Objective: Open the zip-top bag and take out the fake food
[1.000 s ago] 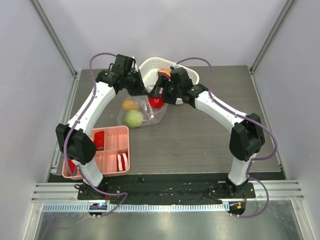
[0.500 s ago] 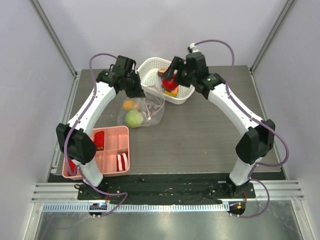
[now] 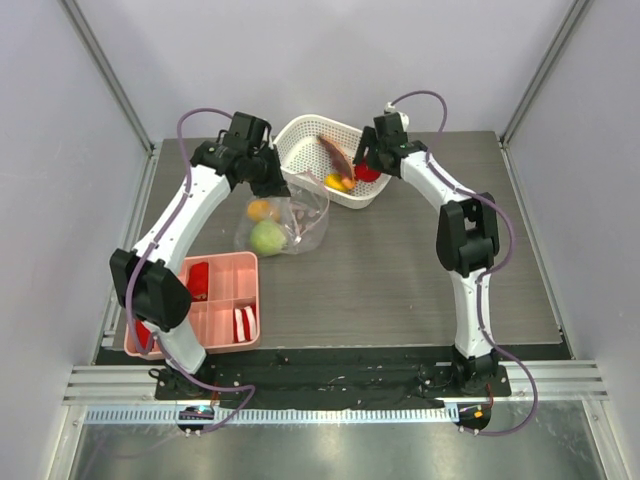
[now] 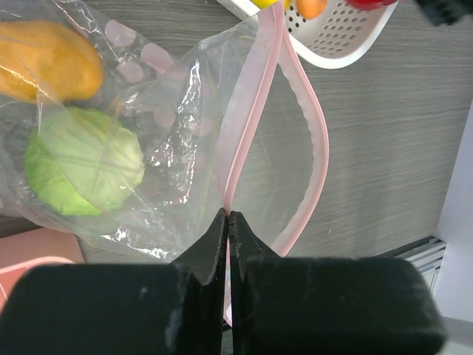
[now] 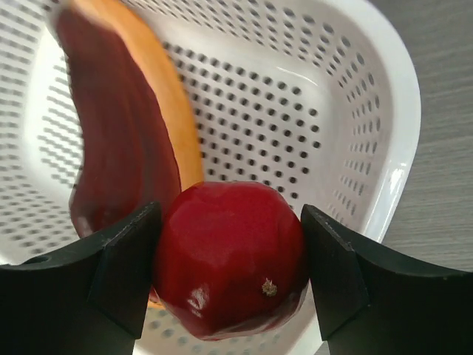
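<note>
The clear zip-top bag [image 3: 285,225] lies on the table left of the white basket, its pink zip strip [image 4: 247,103] parted and its mouth open. Inside it are a green ball [image 4: 81,163] and a yellow-orange fruit [image 4: 48,59]. My left gripper [image 4: 228,216] is shut on the bag's zip edge. My right gripper [image 5: 230,244] is shut on the red round fruit [image 5: 229,259] and holds it over the white mesh basket [image 5: 384,133], also seen from above [image 3: 368,172]. An orange-brown wedge [image 5: 133,126] lies in the basket.
A small yellow fruit lies in the basket [image 3: 300,135] at the back middle. A pink divided tray [image 3: 220,272] with red and red-white pieces stands front left. Walls enclose the table on three sides.
My right gripper has carried the red round fruit from the bag's mouth rightwards and back, over the basket. The left gripper has kept its hold on the bag.
</note>
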{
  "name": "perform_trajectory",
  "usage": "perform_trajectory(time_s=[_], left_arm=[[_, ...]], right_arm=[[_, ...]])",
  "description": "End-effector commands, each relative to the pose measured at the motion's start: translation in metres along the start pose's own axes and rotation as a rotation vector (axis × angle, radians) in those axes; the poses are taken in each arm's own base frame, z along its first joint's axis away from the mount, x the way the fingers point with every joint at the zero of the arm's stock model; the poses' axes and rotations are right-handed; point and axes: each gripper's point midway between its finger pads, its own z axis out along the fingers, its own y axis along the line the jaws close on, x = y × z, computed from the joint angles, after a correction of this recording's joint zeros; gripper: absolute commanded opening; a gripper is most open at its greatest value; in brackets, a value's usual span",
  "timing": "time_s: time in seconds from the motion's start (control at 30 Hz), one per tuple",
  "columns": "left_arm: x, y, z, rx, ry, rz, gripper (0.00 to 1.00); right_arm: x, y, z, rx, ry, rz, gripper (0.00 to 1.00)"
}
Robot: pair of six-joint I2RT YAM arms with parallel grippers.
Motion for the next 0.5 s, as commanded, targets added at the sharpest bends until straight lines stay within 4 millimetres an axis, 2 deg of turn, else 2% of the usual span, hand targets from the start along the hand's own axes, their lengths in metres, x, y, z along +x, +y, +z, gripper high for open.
perform_trajectory(time_s=[0.0, 0.07, 0.1, 0.23, 0.3, 0.33, 0.37, 0.4, 0.47], left_arm=[[-0.004, -0.015, -0.026, 0.068, -0.046, 0.004, 0.0], [-0.004, -0.018, -0.027, 0.087, -0.047, 0.006, 0.0], [-0.003, -0.018, -0.026, 0.086, -0.046, 0.005, 0.0], [-0.005, -0.019, -0.027, 0.092, -0.047, 0.009, 0.0], [-0.004, -0.021, -0.026, 0.101, -0.041, 0.01, 0.0], [-0.004, -0.021, -0.025, 0.101, -0.038, 0.009, 0.0], [-0.004, -0.021, -0.024, 0.101, -0.038, 0.009, 0.0], [-0.004, -0.023, -0.025, 0.107, -0.037, 0.011, 0.0], [-0.005, -0.023, -0.025, 0.109, -0.038, 0.011, 0.0]], right_arm=[[-0.032, 0.007, -0.007, 0.004, -0.078, -0.062, 0.3], [-0.035, 0.005, -0.008, 0.013, -0.084, -0.074, 0.44], [-0.035, 0.004, -0.009, 0.021, -0.081, -0.083, 0.55], [-0.039, 0.006, -0.021, 0.013, -0.076, -0.104, 0.67], [-0.043, 0.008, -0.034, 0.008, -0.078, -0.094, 0.78], [-0.044, 0.007, -0.037, 0.008, -0.072, -0.096, 0.79], [-0.046, 0.008, -0.046, 0.005, -0.069, -0.093, 0.92], [-0.047, 0.008, -0.05, 0.008, -0.069, -0.095, 0.99], [-0.045, 0.004, -0.052, 0.021, -0.067, -0.105, 1.0]])
